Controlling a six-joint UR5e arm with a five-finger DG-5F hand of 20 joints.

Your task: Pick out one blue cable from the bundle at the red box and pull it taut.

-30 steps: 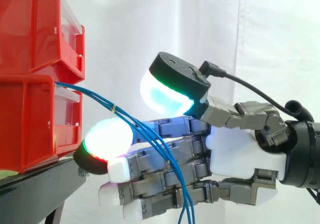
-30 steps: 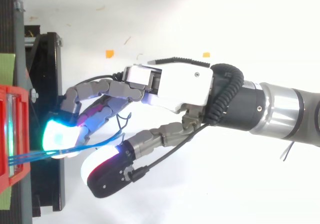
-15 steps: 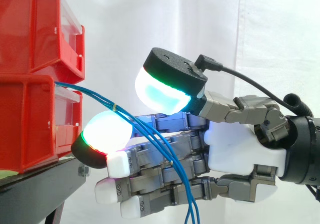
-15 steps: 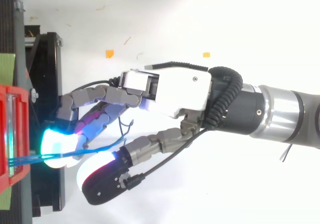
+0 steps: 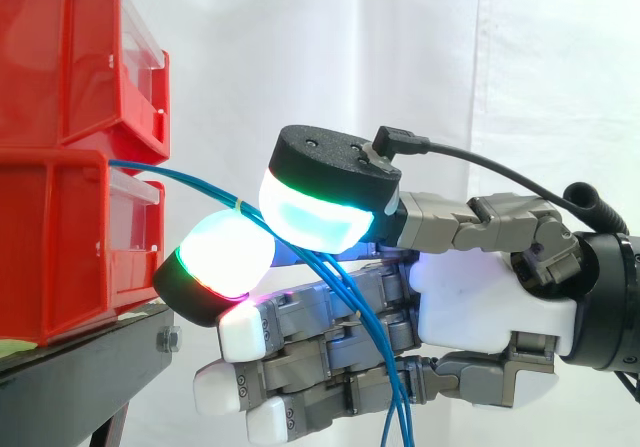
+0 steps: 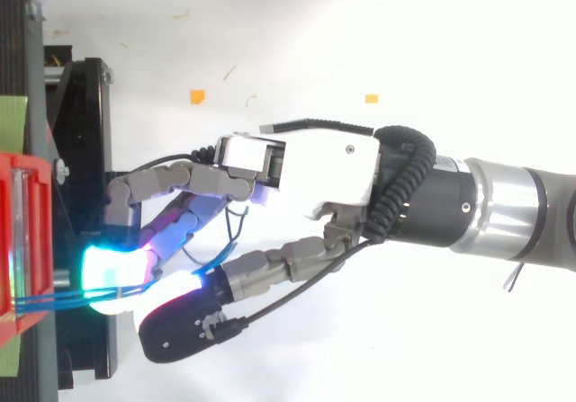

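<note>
**Hand pinching the blue bundle**

From the lower red bin (image 5: 60,247) on the black stand (image 5: 70,367), the blue cables (image 5: 398,422) arc rightward. The hand (image 5: 490,297) pinches them narrowly between its glowing pads (image 5: 225,257); they then droop slack.

I see thin blue cables (image 6: 40,302) leaving the red box (image 5: 60,237), pinched between the glowing pads (image 5: 225,257), then drooping slack across the fingers.
</note>
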